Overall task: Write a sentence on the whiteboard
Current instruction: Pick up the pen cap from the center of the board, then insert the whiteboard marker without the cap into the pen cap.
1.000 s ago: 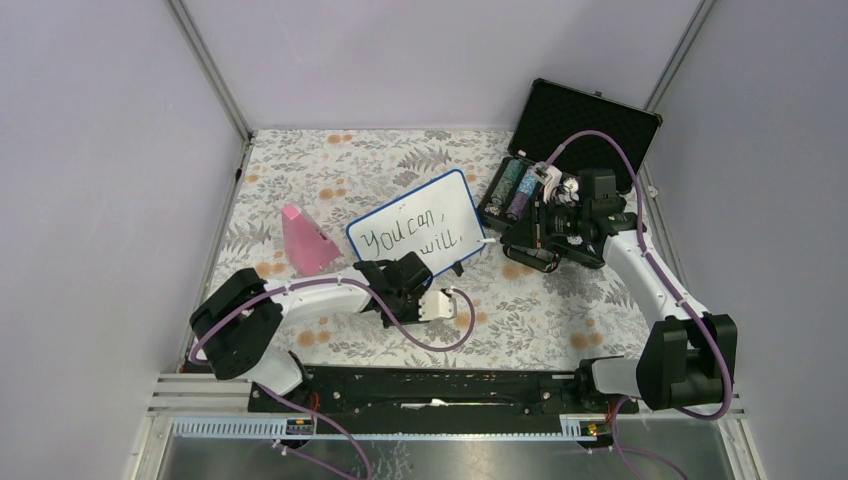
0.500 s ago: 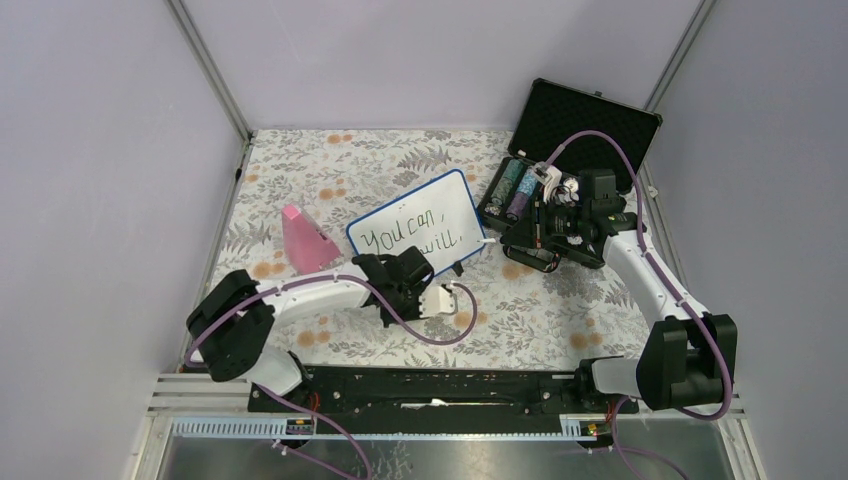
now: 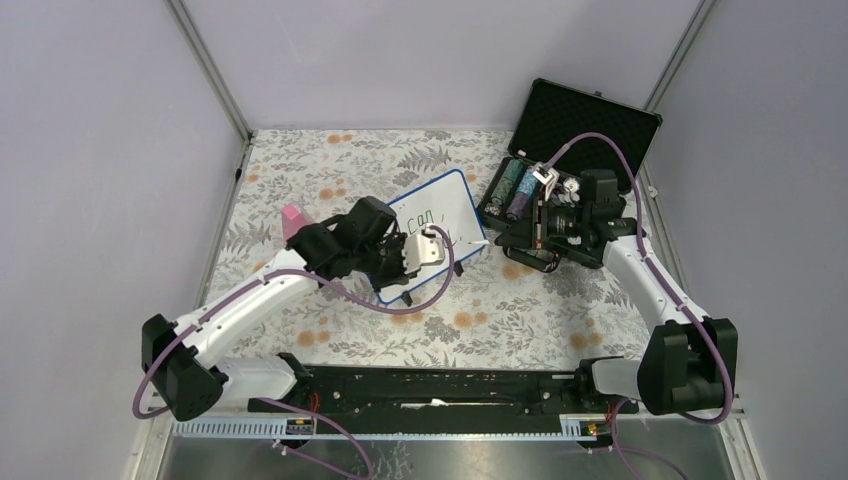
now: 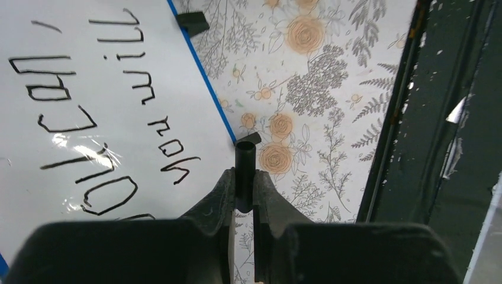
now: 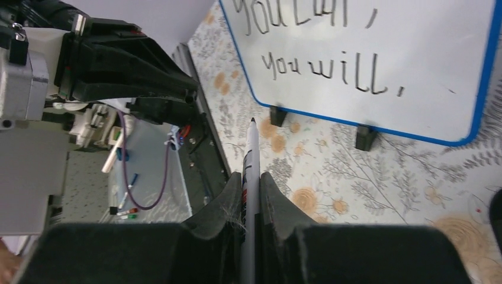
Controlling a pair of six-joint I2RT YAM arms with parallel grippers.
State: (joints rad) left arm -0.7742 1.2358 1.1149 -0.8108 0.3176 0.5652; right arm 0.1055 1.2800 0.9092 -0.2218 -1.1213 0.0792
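Left hand [image 3: 425,252] hangs over the lower middle of the whiteboard [image 3: 455,200] in the top view, hiding much of the lettering. The board sits mid-frame on the flowered tabletop [image 3: 300,170], its long axis running from lower left to upper right, its written face turned up and toward the arms. Right hand [image 3: 530,228] hovers just right of the board, in front of the open case [image 3: 590,125].

From the left wrist, that hand is pinched on a short black tube, seemingly the cap [image 4: 244,160], its open end pointing toward the board's blue lower edge. The sentence [image 4: 100,118] reads sideways at left.

From the right wrist, the right hand pinches a pen [image 5: 248,160], its bare tip aimed near the board's feet and off the surface. Both lines, "You can, you will,", run along the long axis. Writing looks paused or finished. Capping seems next — that calls for lining up cap mouth and pen tip on one axis.
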